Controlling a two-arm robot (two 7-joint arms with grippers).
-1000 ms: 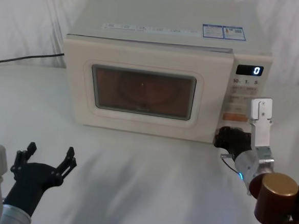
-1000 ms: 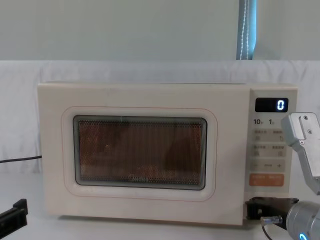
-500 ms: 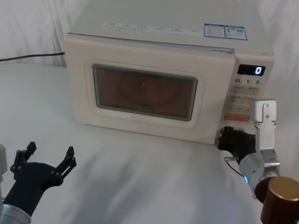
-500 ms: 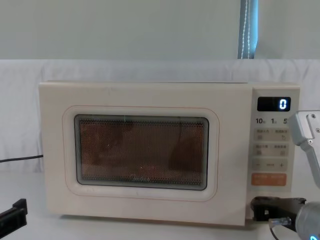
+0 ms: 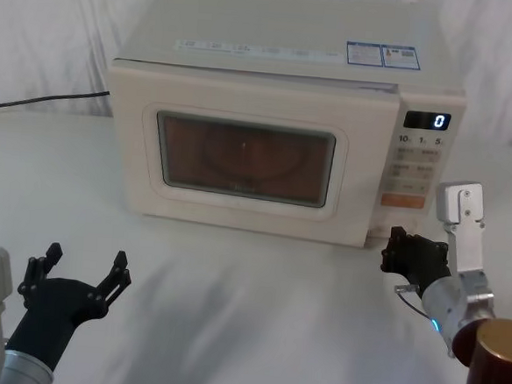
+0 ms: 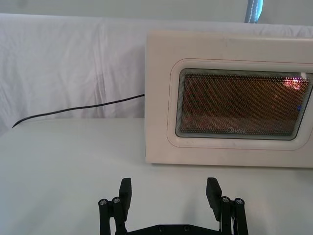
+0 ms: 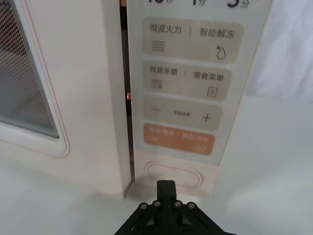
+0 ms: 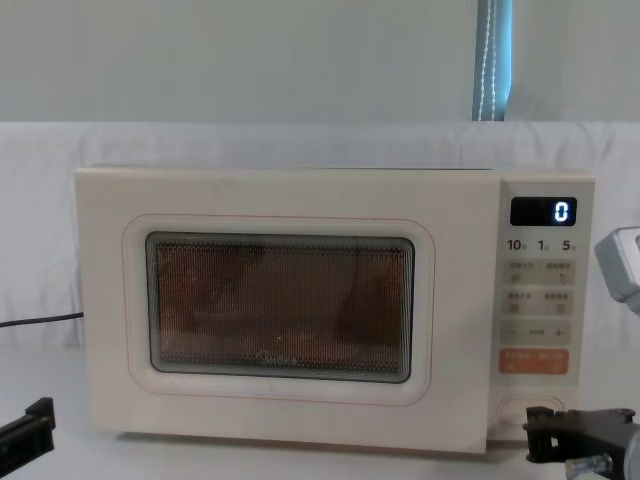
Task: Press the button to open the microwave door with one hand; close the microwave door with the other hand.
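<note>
Our right claw (image 7: 167,185), fingers together, has backed off the button (image 7: 173,174) at the panel's near bottom, where it was pressing a second ago. The microwave door (image 5: 245,156) now stands slightly ajar, a dark gap showing along its right edge. We judge the latch released. Our left claw (image 6: 169,192) waits spread apart over the desk (image 5: 257,306), near left.

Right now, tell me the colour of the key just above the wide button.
Orange key, clearest in the right wrist view.
</note>
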